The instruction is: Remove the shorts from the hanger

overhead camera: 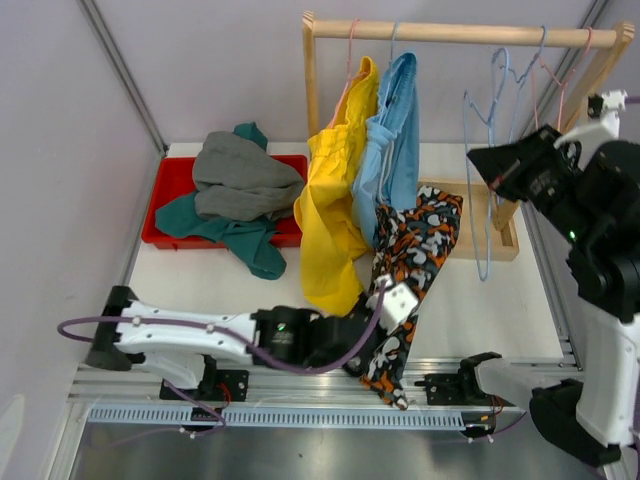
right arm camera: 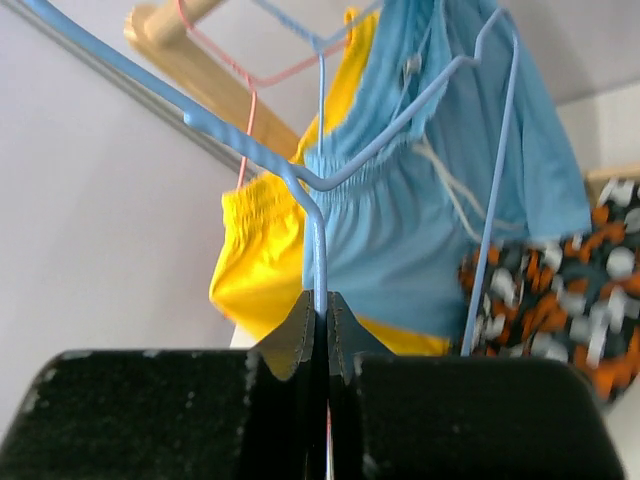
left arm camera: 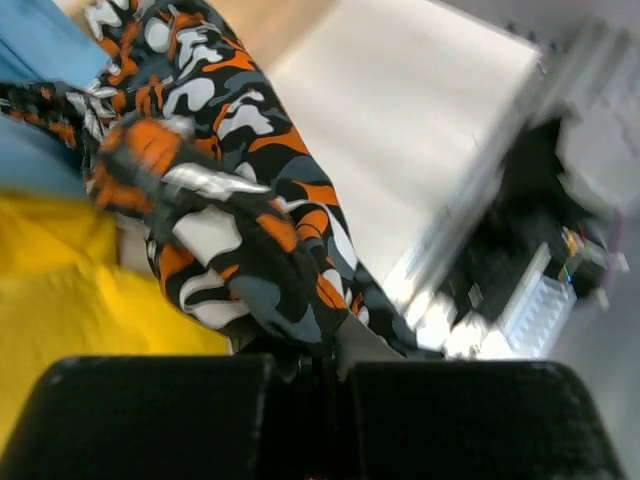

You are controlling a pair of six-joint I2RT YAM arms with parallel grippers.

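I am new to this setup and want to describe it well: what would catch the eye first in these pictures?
The bright yellow shorts and light blue shorts hanging on the wooden rack at the top stand out first. Just below, the left pincer is shut on the camouflage shorts, while the right pincer grips a blue wire hanger. A red bin at the left holds grey shorts and teal shorts.

A robotics lab cell, not a home. Plain pale partition walls (overhead camera: 200, 70) with metal framing strips (overhead camera: 125, 70) rise far beyond the left tool (overhead camera: 392, 300). On its base side a slotted aluminium rail (overhead camera: 300, 412) edges the white tabletop (overhead camera: 500, 300) — arm bases (overhead camera: 215, 385) bolted on, a purple cable (overhead camera: 90, 322) looping loose. Beyond the tool stand a small wooden garment rack (overhead camera: 450, 33) and a red plastic bin (overhead camera: 170, 180).
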